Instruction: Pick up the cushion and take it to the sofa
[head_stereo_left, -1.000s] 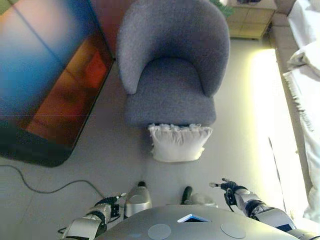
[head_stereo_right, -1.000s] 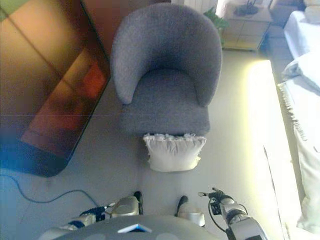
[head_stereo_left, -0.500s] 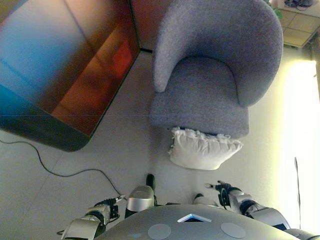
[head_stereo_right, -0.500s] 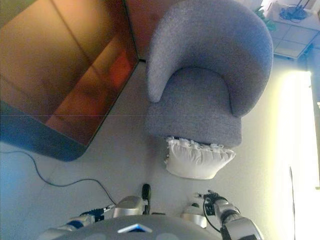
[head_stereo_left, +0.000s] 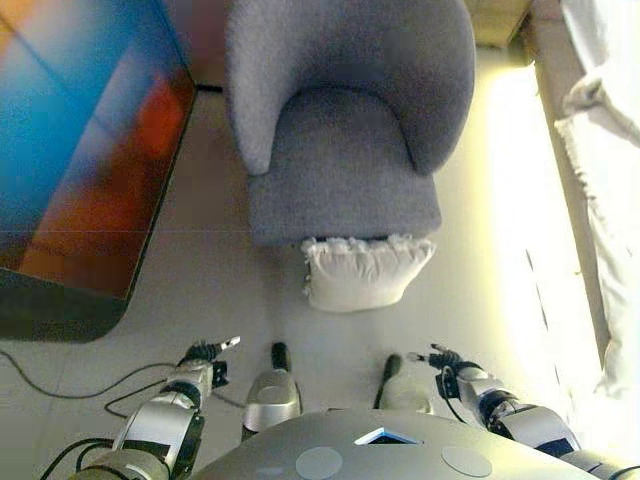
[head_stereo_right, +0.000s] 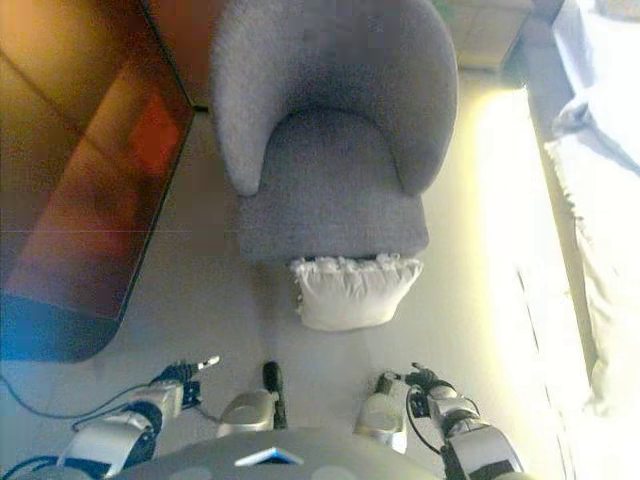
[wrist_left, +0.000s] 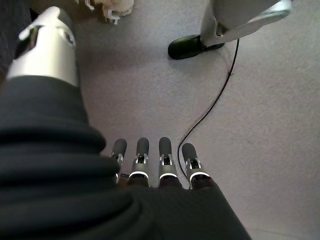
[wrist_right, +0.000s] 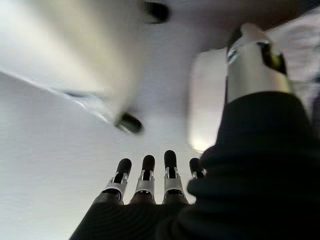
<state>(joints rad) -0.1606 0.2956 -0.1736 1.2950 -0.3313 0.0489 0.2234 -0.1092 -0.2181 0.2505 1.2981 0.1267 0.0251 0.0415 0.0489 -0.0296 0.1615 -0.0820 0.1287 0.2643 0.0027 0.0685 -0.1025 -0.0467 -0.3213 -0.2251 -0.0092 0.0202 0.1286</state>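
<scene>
From the left eye view, the white cushion (head_stereo_left: 362, 272) stands on the floor (head_stereo_left: 220, 300), leaning against the front edge of the grey armchair (head_stereo_left: 345, 130). Its long axis runs left to right across the chair's front, with the frilled edge uppermost, touching the seat. A dark glossy panel (head_stereo_left: 80, 150) lies on the floor to the left, cut off by the frame; pale bedding (head_stereo_left: 610, 180) is cut off at the right. The left hand (head_stereo_left: 205, 353) and right hand (head_stereo_left: 445, 362) hang low on either side, well apart from the cushion, holding nothing.

The right eye view shows the same layout, with the cushion centred below the seat.

In the left wrist view, the left hand's fingers (wrist_left: 166, 157) are straight, side by side and slightly apart, over bare floor; a frilled corner of the cushion shows at the frame's edge.

In the right wrist view, the right hand's fingers (wrist_right: 145, 175) are likewise straight and relaxed; the pale shape beyond is too blurred to identify. No writing is legible anywhere.
</scene>
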